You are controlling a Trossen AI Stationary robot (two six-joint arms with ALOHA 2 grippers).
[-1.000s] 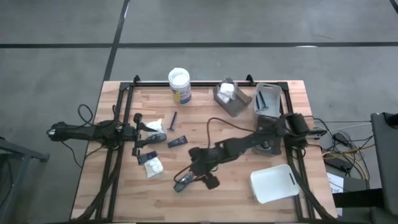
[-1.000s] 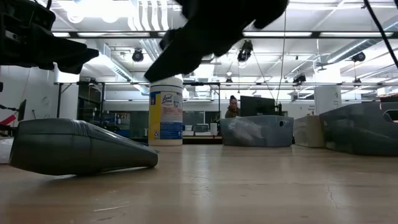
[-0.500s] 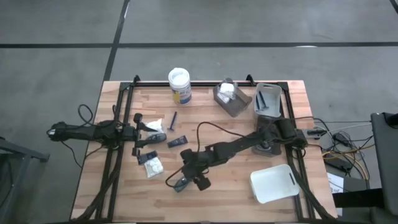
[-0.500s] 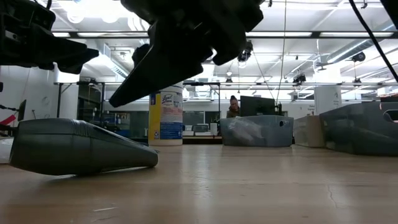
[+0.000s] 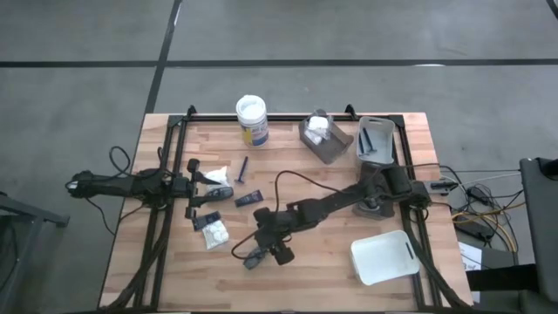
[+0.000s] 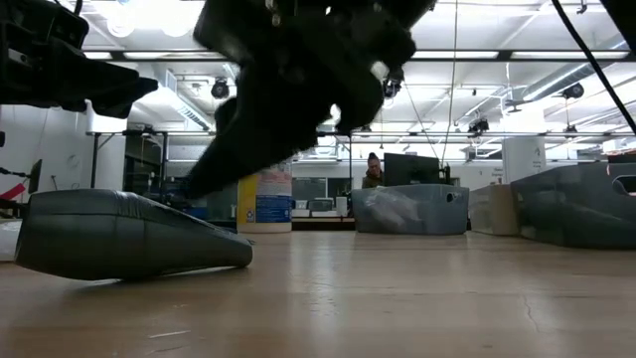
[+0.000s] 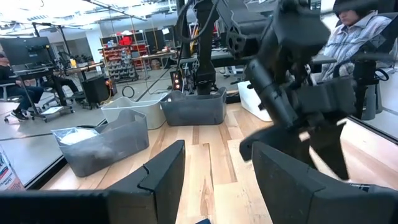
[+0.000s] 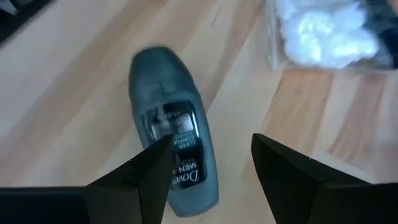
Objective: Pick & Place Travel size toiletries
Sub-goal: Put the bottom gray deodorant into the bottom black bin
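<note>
A dark grey oval bottle lies on its side on the wood, near the table's front and large in the low view. My right gripper hangs open just above it, slanting down, one finger over the bottle's edge, the other beside it; it reaches in from the table's right. White packets, a blue stick and a dark tube lie at the left. My left gripper waits open and level at the left edge.
A white-lidded jar stands at the far edge. Two grey trays sit at the far right, one with a white packet in it. A white tray lies near the front right. Bare wood lies between bottle and white tray.
My right gripper has come down and gone toward the table's left, closing on the grey bottle from above. The bottle has stayed where it lay.
</note>
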